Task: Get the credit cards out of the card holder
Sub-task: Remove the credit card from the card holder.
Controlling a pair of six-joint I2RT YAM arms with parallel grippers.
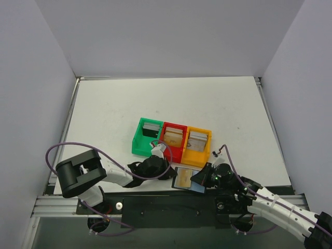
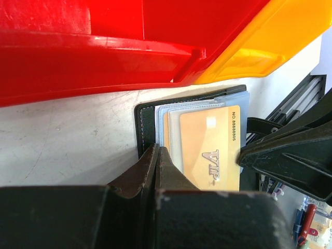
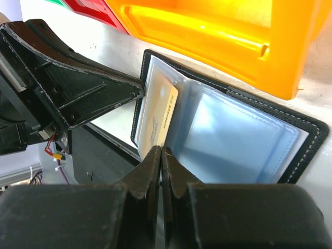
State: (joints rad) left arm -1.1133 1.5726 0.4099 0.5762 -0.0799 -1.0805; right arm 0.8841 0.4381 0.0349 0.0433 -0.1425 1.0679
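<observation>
The card holder (image 1: 182, 179) is a black fold-open wallet with clear sleeves, lying open at the table's near edge. A gold VIP credit card (image 2: 207, 150) sits in one sleeve and also shows in the right wrist view (image 3: 162, 115). My left gripper (image 2: 157, 149) is shut, its tips meeting on the holder's black left edge (image 2: 145, 124). From the other side my right gripper (image 3: 162, 150) is shut, tips pinched on the edge of the gold card and its sleeve. The right-hand sleeves (image 3: 233, 140) look empty. From above, both grippers (image 1: 168, 168) (image 1: 200, 179) flank the holder.
A joined row of green (image 1: 138, 144), red (image 1: 174, 151) and orange (image 1: 197, 154) open boxes stands just behind the holder, with a grey or tan card standing in each. The black mounting rail (image 1: 171, 203) runs right below. White walls enclose the table.
</observation>
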